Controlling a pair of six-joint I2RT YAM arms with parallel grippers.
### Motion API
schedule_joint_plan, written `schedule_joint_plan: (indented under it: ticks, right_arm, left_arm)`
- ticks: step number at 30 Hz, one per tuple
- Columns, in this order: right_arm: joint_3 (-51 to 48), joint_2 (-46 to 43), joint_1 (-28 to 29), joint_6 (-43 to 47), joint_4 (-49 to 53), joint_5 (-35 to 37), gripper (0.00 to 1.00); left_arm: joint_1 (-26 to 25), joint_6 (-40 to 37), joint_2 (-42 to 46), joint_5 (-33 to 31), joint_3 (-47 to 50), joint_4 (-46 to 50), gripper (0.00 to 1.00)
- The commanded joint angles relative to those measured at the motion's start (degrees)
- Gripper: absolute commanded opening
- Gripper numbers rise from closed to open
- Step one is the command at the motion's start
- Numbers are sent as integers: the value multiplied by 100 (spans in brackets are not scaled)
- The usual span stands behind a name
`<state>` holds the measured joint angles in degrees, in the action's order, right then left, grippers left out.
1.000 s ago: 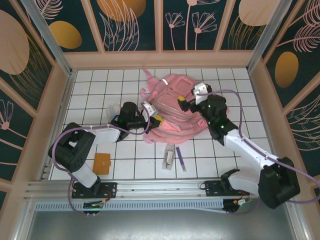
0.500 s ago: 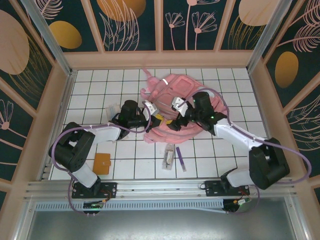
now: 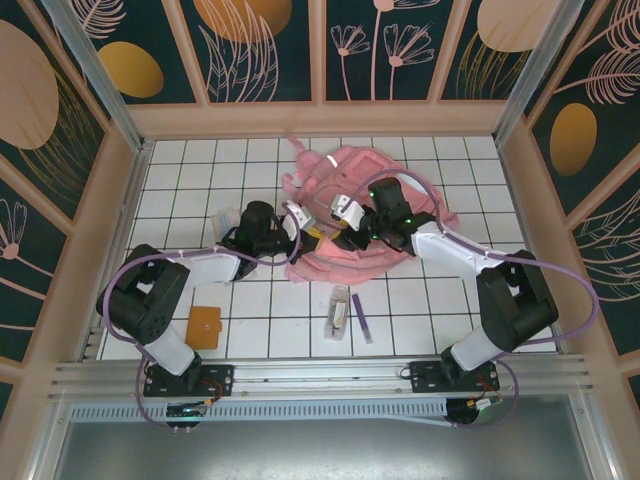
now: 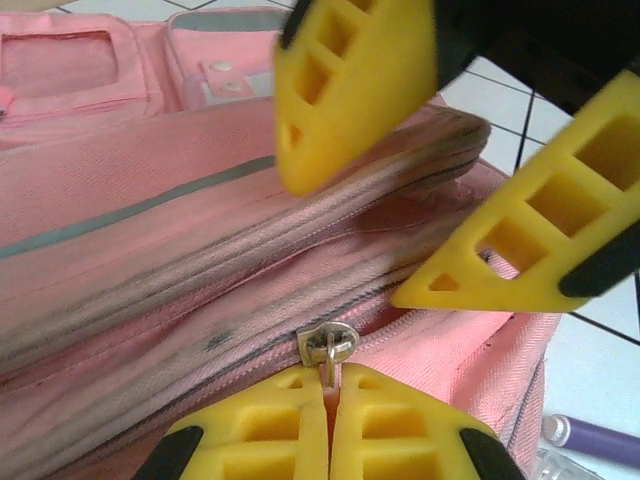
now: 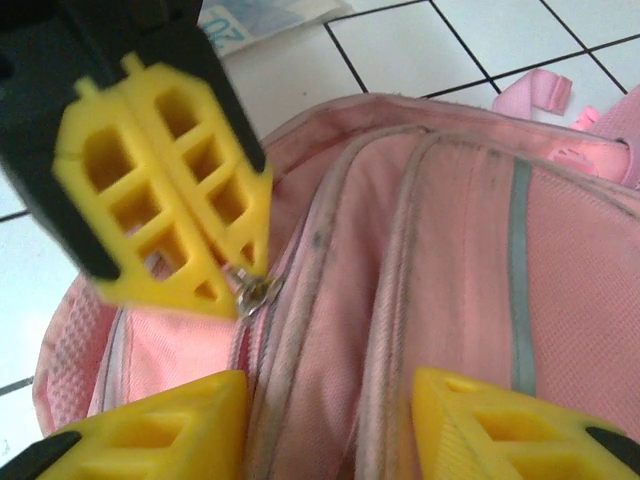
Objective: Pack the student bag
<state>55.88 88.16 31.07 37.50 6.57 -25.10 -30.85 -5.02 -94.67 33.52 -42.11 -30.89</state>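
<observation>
Two grippers meet over the student bag (image 3: 365,170), which lies flat toward the far middle of the tiled table (image 3: 200,180). From above, the left gripper (image 3: 312,238) reaches in at the bag's near-left edge and the right gripper (image 3: 345,228) sits just beside it on the pink fabric. An orange wallet (image 3: 204,326), a clear pouch (image 3: 339,311) and a purple pen (image 3: 361,323) lie on the near tiles, apart from the bag, likely waiting to go in.

Seen from the left wrist, that gripper's yellow fingers are pressed together on the small metal zipper pull (image 4: 328,345), probably to draw the zip open. The other arm's fingers stand apart above the seam.

Seen from the right wrist, its own jaws are partly spread, straddling the padded ridge beside the zip, probably to brace the soft fabric against the pull. Whether they already press it I cannot tell.

No brand or label on the bag is readable. A printed paper slip (image 5: 255,15) on the far tiles carries figures too blurred to read.
</observation>
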Motion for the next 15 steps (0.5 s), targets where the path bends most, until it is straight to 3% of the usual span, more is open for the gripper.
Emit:
schedule_joint_plan:
  ticks: [1,4,7,11,14,15]
  right_arm:
    - [201,57,105,509,484,691,35]
    - [187,22,180,782,451,1079,0]
    - [-4,-247,180,1302,373,1131,0]
    - [-731,-966,58,2399,105,1165,0]
    - [-1138,-1465,-511,2911,114,827,0]
    - [-1208,-1567,-613,3036,134,823,0]
  left_arm:
    - [310,149,245,-184,-20,-404,0]
    - [390,-33,216,-111,-55,-372,0]
    - [519,-38,186,-117,-155,-233,0]
    - [927,57,157,-611,-144,-190,0]
    - [1140,21,-93,-771,-290,86,0]
    - [1130,-64,-221,-463,-375,161,0]
